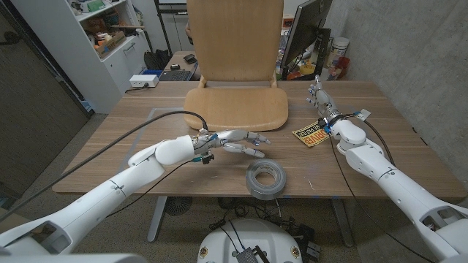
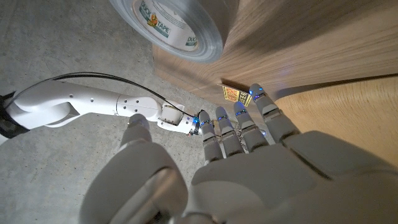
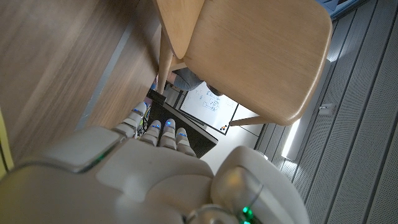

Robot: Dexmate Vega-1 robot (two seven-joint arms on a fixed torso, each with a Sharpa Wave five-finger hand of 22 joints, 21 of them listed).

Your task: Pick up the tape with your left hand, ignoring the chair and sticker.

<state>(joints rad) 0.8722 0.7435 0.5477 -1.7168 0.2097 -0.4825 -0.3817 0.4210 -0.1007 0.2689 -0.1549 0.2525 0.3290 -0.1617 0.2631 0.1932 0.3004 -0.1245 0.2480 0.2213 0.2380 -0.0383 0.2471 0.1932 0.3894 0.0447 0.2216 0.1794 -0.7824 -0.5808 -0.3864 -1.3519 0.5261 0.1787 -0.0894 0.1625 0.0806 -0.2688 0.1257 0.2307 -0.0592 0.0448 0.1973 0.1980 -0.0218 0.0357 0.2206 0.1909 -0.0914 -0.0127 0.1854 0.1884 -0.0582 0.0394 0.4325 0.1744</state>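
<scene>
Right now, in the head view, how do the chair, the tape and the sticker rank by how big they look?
1. chair, by far the largest.
2. tape.
3. sticker, somewhat smaller than the tape; it lies farther from the camera, so that gap is less sure.

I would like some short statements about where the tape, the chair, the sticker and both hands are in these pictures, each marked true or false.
1. The left hand holds the tape. False: its fingers are spread above the table, apart from the roll, holding nothing.
2. The tape lies flat on the table near its front edge. True.
3. The chair stands on the floor behind the table. False: its seat rests on the tabletop.
4. The sticker lies beside the right hand. True.
5. The right hand grips the sticker. False: it holds nothing.
</scene>
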